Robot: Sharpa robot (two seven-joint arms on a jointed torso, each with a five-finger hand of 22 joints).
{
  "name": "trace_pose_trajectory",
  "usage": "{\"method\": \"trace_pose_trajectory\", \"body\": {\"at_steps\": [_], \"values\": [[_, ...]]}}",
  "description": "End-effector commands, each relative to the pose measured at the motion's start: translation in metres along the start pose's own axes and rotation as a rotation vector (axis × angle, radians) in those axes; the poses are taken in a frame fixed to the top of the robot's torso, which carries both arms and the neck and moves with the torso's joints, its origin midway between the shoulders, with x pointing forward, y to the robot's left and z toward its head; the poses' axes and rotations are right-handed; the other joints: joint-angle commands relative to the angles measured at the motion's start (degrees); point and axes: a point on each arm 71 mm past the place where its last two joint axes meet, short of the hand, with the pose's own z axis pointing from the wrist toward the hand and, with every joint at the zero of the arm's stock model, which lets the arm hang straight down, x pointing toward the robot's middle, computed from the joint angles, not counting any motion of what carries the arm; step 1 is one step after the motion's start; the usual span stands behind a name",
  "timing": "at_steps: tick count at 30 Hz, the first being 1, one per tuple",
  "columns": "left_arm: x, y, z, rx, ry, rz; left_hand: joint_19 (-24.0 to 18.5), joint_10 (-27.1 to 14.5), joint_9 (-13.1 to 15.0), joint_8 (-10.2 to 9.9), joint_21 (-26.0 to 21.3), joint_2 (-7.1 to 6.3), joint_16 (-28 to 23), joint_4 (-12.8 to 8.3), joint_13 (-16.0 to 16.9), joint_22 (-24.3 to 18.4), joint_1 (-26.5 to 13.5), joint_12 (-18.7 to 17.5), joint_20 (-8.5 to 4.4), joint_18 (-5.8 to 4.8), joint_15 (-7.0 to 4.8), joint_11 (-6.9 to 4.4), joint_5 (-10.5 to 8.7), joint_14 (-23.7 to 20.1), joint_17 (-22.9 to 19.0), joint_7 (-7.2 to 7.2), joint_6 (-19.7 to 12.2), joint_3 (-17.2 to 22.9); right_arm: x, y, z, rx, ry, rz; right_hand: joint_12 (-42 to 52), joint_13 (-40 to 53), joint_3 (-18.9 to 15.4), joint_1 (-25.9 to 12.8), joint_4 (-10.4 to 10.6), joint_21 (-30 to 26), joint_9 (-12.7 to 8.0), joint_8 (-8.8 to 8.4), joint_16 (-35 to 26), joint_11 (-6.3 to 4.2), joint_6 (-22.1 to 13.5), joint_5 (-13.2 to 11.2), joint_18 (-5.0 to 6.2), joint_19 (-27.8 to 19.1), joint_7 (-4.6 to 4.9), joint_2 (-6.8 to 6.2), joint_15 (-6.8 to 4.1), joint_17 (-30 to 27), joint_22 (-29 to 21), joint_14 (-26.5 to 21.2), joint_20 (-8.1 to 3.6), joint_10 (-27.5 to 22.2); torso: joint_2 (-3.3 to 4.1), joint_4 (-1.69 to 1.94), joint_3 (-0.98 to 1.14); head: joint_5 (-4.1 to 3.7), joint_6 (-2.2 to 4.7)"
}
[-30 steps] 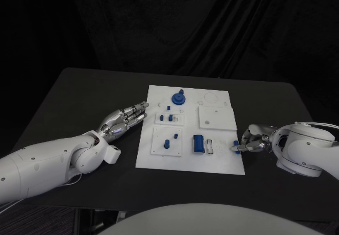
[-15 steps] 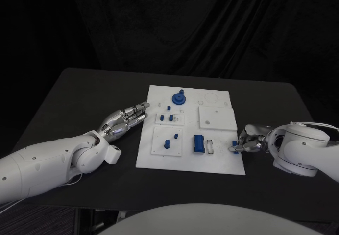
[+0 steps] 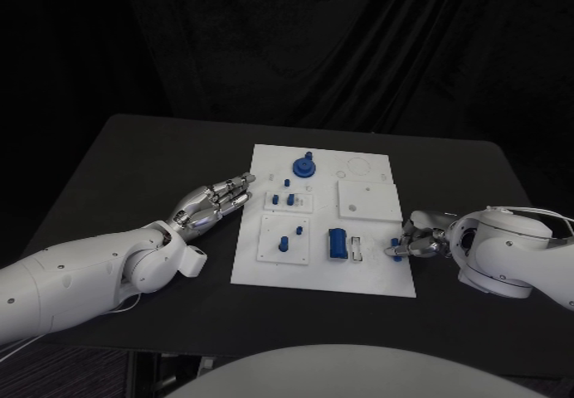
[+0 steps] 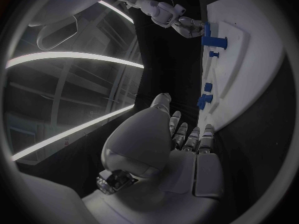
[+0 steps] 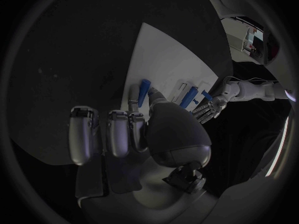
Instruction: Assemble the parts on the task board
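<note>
The white task board lies mid-table. On it are a round blue part with a peg, small blue pegs, a single peg and a blue block. My right hand is at the board's right edge and pinches a small blue part just over the plate; the right wrist view shows this blue part at the fingertips. My left hand hovers at the board's left edge, fingers stretched out, holding nothing. The left wrist view shows the left hand beside the board.
White raised squares sit on both halves of the board. A pale slot piece lies next to the blue block. Black table surrounds the board, with dark curtain behind.
My right hand has edged slightly left toward the board with the blue part in it. The left hand has stayed where it was.
</note>
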Motion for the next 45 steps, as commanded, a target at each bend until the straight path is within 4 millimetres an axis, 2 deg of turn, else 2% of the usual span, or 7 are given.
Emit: {"method": "trace_pose_trajectory", "body": {"at_steps": [1, 6, 8, 15, 17, 28, 45], "values": [[0.003, 0.003, 0.0, -0.007, 0.016, -0.013, 0.01, 0.06, 0.02, 0.14, 0.12, 0.59, -0.06, 0.05, 0.05, 0.03, -0.08, 0.21, 0.52, -0.46, 0.44, 0.44, 0.21, -0.11, 0.02, 0.37, -0.18, 0.44, 0.007, -0.001, 0.002, 0.001, 0.028, -0.018, 0.15, 15.08, 0.14, 0.27, -0.22, -0.27, -2.75, -0.95, -0.21, 0.58, -0.45, 0.4, 0.18, 3.2, 0.03, 0.8, 0.55, 8.56, 13.04, 4.75, 0.47, 6.05, 0.0, 0.01, -0.03, 0.07, -0.01], [0.004, 0.004, 0.0, -0.01, 0.017, -0.014, 0.01, 0.06, 0.03, 0.14, 0.12, 0.61, -0.05, 0.05, 0.05, 0.02, -0.09, 0.22, 0.53, -0.48, 0.46, 0.47, 0.2, -0.09, 0.03, 0.37, -0.14, 0.46, 0.007, 0.0, 0.003, -0.008, 0.035, -0.012, 0.15, 15.08, 2.23, 2.63, -1.93, -0.86, -4.99, -3.11, -0.39, 0.77, -0.9, 0.63, 0.33, 2.92, 0.28, 2.9, 0.71, 8.17, 12.84, 4.67, 0.64, 6.05, 0.04, 0.03, 0.01, 0.23, -0.01], [0.004, 0.004, 0.0, -0.011, 0.018, -0.015, 0.02, 0.07, 0.02, 0.14, 0.13, 0.66, -0.04, 0.05, 0.05, 0.03, -0.11, 0.25, 0.54, -0.51, 0.49, 0.51, 0.19, -0.07, 0.04, 0.37, -0.17, 0.5, 0.008, 0.0, 0.003, -0.013, 0.039, -0.007, 0.15, 15.08, 3.28, 3.2, -2.54, -1.13, -5.82, -3.87, -0.38, 0.89, -1.1, 0.67, 0.39, 2.79, 0.45, 3.09, 0.81, 8.2, 12.74, 4.68, 0.72, 6.05, 0.04, 0.0, 0.02, 0.29, -0.01], [0.004, 0.005, -0.001, -0.013, 0.018, -0.017, 0.02, 0.07, 0.02, 0.13, 0.13, 0.72, -0.02, 0.06, 0.05, 0.03, -0.12, 0.25, 0.55, -0.52, 0.51, 0.53, 0.18, -0.05, 0.05, 0.37, -0.2, 0.54, 0.009, 0.001, 0.004, -0.027, 0.053, 0.021, 0.15, 15.08, 8.18, 4.68, -4.76, -1.71, -8.24, -5.86, -0.41, 1.18, -1.67, 0.89, 0.53, 2.52, 0.86, 2.99, 1.03, 8.11, 12.56, 4.66, 0.92, 6.05, 0.09, 0.02, 0.03, 0.4, -0.01], [0.004, 0.005, -0.001, -0.013, 0.018, -0.017, 0.02, 0.07, 0.02, 0.13, 0.13, 0.72, -0.02, 0.06, 0.05, 0.03, -0.12, 0.25, 0.55, -0.52, 0.51, 0.53, 0.18, -0.05, 0.05, 0.37, -0.2, 0.54, 0.01, 0.001, 0.004, -0.032, 0.057, 0.033, 0.15, 15.08, 10.63, 4.02, -5.2, -1.75, -9.12, -6.21, -0.43, 1.47, -1.18, 0.82, 0.53, 2.52, 1.06, 2.2, 1.27, 8.06, 12.55, 4.65, 1.12, 6.05, 0.08, 0.02, 0.03, 0.46, -0.01], [0.004, 0.006, -0.003, -0.014, 0.015, -0.017, 0.04, 0.25, 0.01, 0.12, 0.14, 0.89, 0.04, 0.03, 0.13, 0.05, -0.17, 0.71, 0.56, -0.61, 0.59, 0.84, 0.13, 0.04, 0.09, 0.23, -0.26, 0.76, 0.01, 0.005, -0.001, -0.078, 0.058, 0.173, 0.15, 15.08, 18.14, 1.38, -7.44, -1.2, -10.39, -5.57, -0.26, 1.35, 0.65, 0.63, 0.4, 2.84, 0.85, -0.39, 1.26, 8.38, 12.77, 4.71, 1.23, 6.05, 0.05, -0.01, 0.03, 0.71, -0.01], [0.003, 0.006, -0.004, -0.015, 0.012, -0.016, 0.07, 0.36, 0.01, 0.11, 0.15, 0.92, 0.04, 0.0, 0.16, 0.08, -0.2, 0.92, 0.54, -0.64, 0.58, 1.03, 0.09, 0.05, 0.09, 0.13, -0.28, 0.85, -0.003, 0.018, -0.015, -0.126, 0.054, 0.355, 0.15, 15.08, 21.13, 0.11, -8.81, -0.65, -10.23, -4.46, 0.15, 1.09, 1.65, 0.54, 0.26, 3.13, 0.51, -1.57, 1.04, 9.23, 12.96, 4.9, 1.02, 6.05, 0.05, 0.0, 0.02, 0.9, -0.01]]}}
